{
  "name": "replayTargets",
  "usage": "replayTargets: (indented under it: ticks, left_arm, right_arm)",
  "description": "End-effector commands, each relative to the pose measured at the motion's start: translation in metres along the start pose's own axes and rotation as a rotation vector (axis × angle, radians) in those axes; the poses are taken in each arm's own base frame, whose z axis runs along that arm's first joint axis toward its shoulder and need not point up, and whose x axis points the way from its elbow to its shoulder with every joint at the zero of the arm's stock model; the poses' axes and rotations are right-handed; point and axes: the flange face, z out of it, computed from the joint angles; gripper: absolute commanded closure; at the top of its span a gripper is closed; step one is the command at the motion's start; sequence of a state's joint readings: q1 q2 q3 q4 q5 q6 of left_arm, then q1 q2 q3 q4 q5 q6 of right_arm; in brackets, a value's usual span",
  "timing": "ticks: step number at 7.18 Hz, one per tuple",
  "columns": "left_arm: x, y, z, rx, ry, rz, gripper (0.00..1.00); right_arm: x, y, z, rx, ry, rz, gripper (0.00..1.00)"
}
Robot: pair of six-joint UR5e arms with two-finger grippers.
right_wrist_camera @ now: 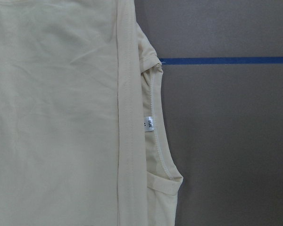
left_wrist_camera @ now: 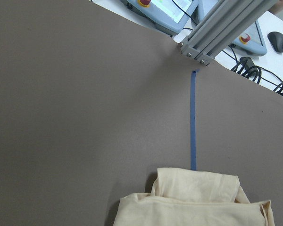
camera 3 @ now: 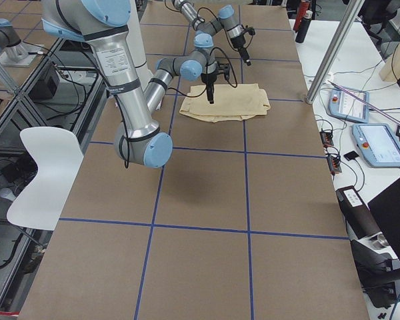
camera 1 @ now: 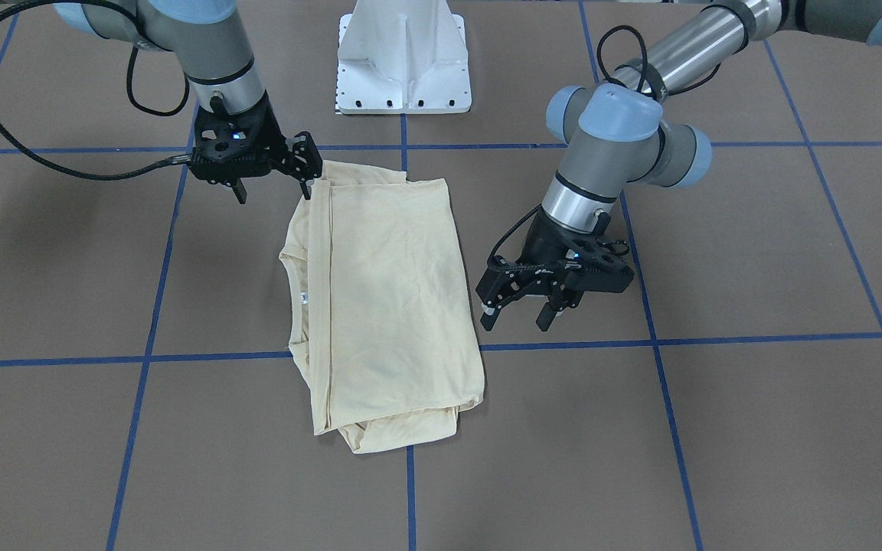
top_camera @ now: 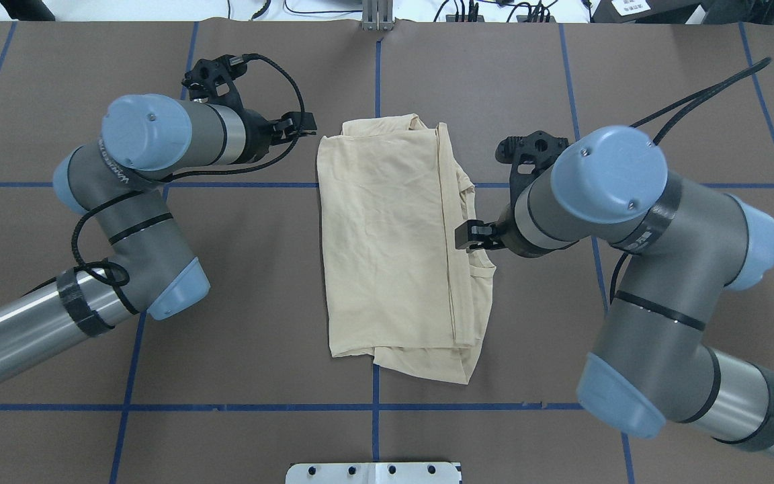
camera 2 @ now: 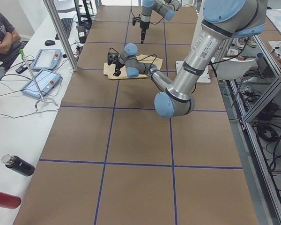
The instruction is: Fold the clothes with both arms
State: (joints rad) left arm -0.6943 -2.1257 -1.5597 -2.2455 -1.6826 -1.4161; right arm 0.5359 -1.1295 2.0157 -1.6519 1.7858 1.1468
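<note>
Left gripper, right gripper: two, both open; one folded shirt between.

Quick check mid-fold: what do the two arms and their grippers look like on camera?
Both arms, left arm and right arm, are grey metal tubes with light blue joint caps and black bands. Looped black cables run to the black two-finger left gripper and right gripper.
</note>
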Motion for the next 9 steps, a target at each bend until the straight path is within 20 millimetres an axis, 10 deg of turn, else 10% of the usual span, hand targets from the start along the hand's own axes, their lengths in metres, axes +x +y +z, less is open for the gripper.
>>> replayTargets:
  ticks: [1, 4, 9]
  left_arm:
    - [-0.019, 0.010, -0.028, -0.032, -0.012, 0.011, 0.00]
    - [-0.021, 0.012, -0.027, -0.048, -0.014, 0.010, 0.00]
    - [-0.022, 0.013, -0.025, -0.052, -0.018, 0.013, 0.00]
  right_arm:
    - [-0.027, 0.025, 0.024, 0.025, 0.025, -0.236, 0.03]
    - [-0.058, 0.081, 0.076, 0.123, -0.065, -0.361, 0.15]
    - [-0.043, 0.106, 0.090, 0.114, -0.034, -0.453, 0.42]
